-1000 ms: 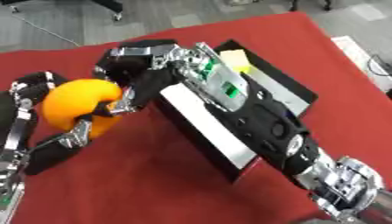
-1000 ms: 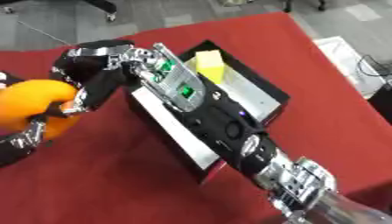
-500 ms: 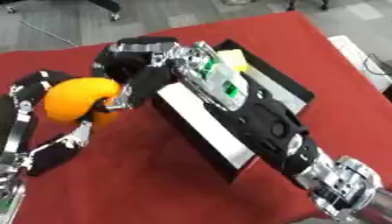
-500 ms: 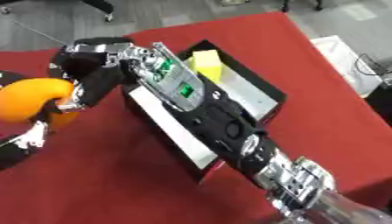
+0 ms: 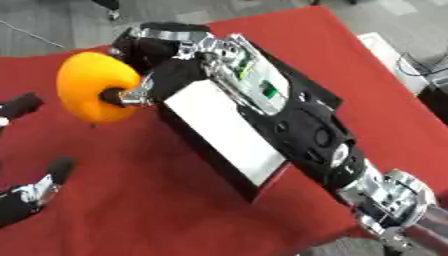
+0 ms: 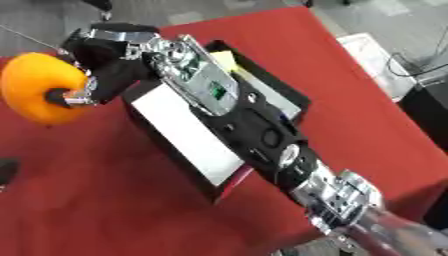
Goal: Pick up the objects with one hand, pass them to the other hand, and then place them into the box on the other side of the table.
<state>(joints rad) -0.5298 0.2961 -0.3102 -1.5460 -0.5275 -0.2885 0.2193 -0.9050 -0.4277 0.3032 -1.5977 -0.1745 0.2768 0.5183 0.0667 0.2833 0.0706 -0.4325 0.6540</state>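
An orange round fruit-like object (image 5: 90,85) hangs above the red table at the upper left. My right hand (image 5: 166,52) is shut on it, with a fingertip pressed into its right side. The right arm stretches from the lower right corner across the black box (image 5: 223,137), hiding most of its inside. A yellow thing (image 6: 225,59) shows in the box behind the arm. My left hand (image 5: 31,192) is at the left edge, open, apart from the orange object, with another of its fingers (image 5: 19,106) higher up.
The red tablecloth (image 5: 149,200) covers the table; its right edge runs diagonally past the box. Beyond that edge is grey floor with a white item (image 5: 385,47) and dark equipment (image 5: 433,92).
The left hand has let go of the orange object and drawn back down to the left. The right hand now holds the object alone.
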